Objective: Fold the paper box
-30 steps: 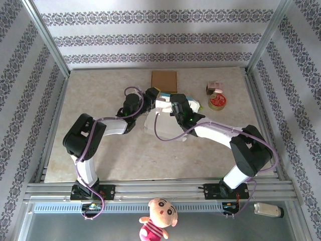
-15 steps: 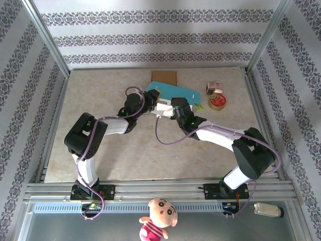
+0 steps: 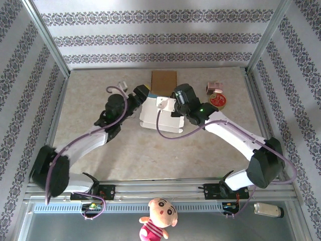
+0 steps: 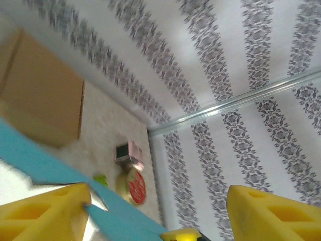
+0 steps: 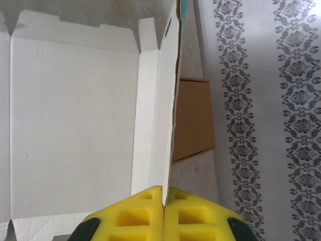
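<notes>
The paper box (image 3: 170, 122) is partly folded at mid-table, white inside facing up; its outside is teal. In the right wrist view my right gripper (image 5: 164, 193) is shut on the edge of an upright white side flap (image 5: 168, 100), with the box's open white panel (image 5: 70, 135) to the left. From above, the right gripper (image 3: 169, 106) sits over the box's far edge. My left gripper (image 3: 142, 94) is at the box's far-left corner. Its yellow fingers (image 4: 45, 216) stand wide apart, the left one beside a teal panel (image 4: 50, 165) of the box.
A closed brown cardboard box (image 3: 164, 80) lies just beyond the box. A small pink box (image 3: 214, 88) and a round red-lidded tin (image 3: 217, 101) sit at the back right. Patterned walls and metal rails (image 3: 50, 55) enclose the table.
The box has gone from teal side showing to white inside up, nearer the middle. The left arm has swung out to the left and straightened. The right gripper has kept its hold on the flap.
</notes>
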